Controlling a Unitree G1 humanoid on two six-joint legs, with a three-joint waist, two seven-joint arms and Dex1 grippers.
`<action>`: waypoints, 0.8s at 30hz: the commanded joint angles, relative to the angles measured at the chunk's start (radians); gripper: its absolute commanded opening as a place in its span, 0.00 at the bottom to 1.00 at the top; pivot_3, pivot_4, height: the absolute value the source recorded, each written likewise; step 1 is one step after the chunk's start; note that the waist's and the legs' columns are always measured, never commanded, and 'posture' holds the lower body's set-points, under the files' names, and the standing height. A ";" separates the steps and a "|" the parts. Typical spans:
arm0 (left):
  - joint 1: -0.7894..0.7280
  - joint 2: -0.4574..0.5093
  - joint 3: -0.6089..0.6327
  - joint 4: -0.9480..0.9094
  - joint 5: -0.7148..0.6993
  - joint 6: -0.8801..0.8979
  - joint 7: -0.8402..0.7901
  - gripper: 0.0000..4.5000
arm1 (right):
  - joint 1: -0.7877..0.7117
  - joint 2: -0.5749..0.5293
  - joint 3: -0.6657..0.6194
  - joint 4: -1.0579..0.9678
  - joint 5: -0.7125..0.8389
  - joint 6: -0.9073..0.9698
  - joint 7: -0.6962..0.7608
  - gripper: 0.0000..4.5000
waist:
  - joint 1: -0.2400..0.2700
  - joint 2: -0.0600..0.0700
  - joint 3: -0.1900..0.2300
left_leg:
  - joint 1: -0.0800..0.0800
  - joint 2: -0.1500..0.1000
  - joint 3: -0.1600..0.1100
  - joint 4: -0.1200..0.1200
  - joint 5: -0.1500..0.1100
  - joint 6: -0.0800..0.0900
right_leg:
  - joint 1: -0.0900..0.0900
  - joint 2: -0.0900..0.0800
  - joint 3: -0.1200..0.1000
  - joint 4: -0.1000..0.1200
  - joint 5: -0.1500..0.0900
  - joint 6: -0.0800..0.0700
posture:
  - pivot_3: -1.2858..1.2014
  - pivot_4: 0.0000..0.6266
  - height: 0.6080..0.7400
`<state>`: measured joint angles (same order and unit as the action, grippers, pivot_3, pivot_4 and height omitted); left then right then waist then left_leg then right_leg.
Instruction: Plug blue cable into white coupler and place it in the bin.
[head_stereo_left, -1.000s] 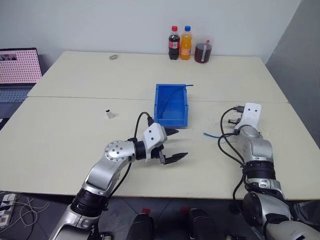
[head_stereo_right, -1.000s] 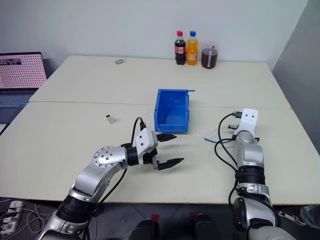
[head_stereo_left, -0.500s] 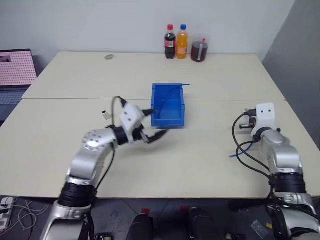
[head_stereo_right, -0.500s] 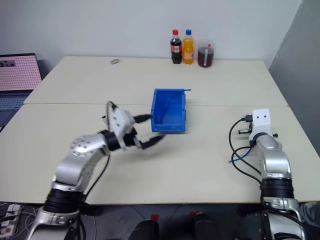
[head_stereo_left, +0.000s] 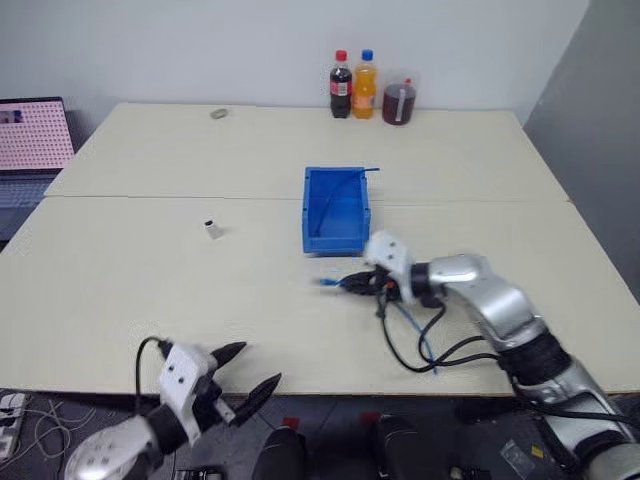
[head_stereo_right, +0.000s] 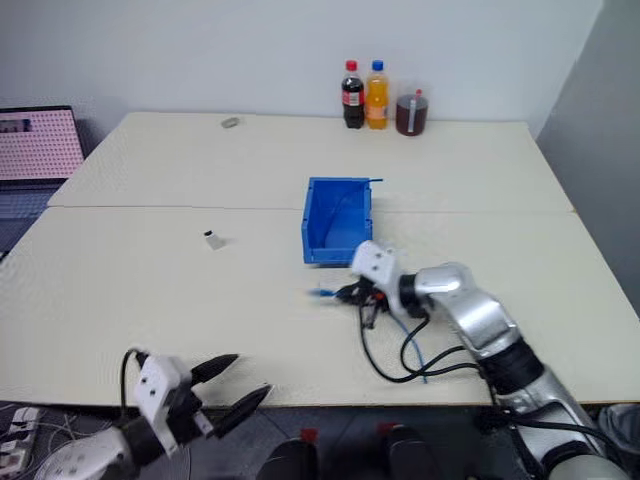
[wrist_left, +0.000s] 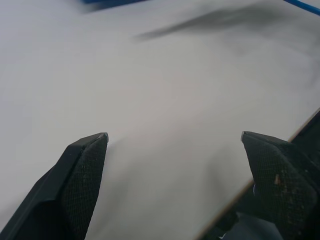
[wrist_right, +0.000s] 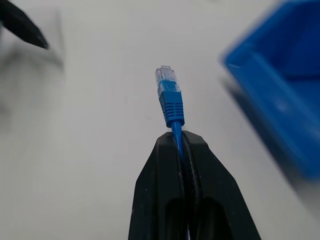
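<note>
Pinching the blue cable (wrist_right: 172, 107) tight, the right fingers (head_stereo_left: 352, 283) aim its plug left toward the white coupler (head_stereo_left: 212, 229), far off on the bench (head_stereo_left: 120, 280); left fingers (head_stereo_left: 246, 375) gape empty.

I see even, soft overhead light on the pale cream table (head_stereo_left: 150, 290), with faint shadows and no harsh glare. My right wrist view keeps the thin bright-blue cable (wrist_right: 170, 102) plug sharp while the bright blue rectangular plastic bin (wrist_right: 280, 85) smears into blur. My left wrist view is partly blurred.
</note>
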<state>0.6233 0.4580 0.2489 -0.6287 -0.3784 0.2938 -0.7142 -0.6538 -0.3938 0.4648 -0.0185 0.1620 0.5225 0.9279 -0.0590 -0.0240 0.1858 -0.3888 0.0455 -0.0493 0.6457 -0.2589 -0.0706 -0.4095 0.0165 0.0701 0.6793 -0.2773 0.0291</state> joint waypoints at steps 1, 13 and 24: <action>0.069 -0.059 0.014 -0.050 0.048 -0.087 0.074 1.00 | -0.061 0.084 0.072 0.137 -0.081 -0.138 0.004 0.01 | 0.007 0.000 0.000 | 0.000 -0.001 0.000 0.000 0.000 0.000 | 0.000 0.000 0.000 0.001 -0.002 -0.003 | 0.52 0.24 1.00; 0.160 -0.148 -0.050 -0.091 0.090 -0.141 0.168 1.00 | -0.049 0.166 0.095 0.286 -0.144 -0.232 0.051 0.47 | 0.001 -0.003 -0.002 | 0.002 0.001 0.001 -0.002 0.000 0.000 | -0.001 0.001 0.000 0.001 -0.001 -0.002 | 0.52 0.24 1.00; -0.445 0.253 -0.087 0.360 0.099 -0.159 -0.171 1.00 | 0.138 -0.017 -0.242 -0.263 0.186 0.268 0.054 0.99 | 0.022 0.000 0.000 | 0.001 0.000 -0.001 -0.001 0.000 -0.001 | 0.001 0.001 -0.002 0.002 0.000 0.000 | 0.52 0.24 1.00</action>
<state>0.2675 0.6852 0.1975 -0.3683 -0.2856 0.1632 -0.8004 -0.5471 -0.3838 0.3022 -0.1547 0.2713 0.7150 0.9950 -0.0369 -0.0238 0.1855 -0.3878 0.0452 -0.0507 0.6446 -0.2591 -0.0711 -0.4088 0.0176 0.0674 0.6810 -0.2773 0.0291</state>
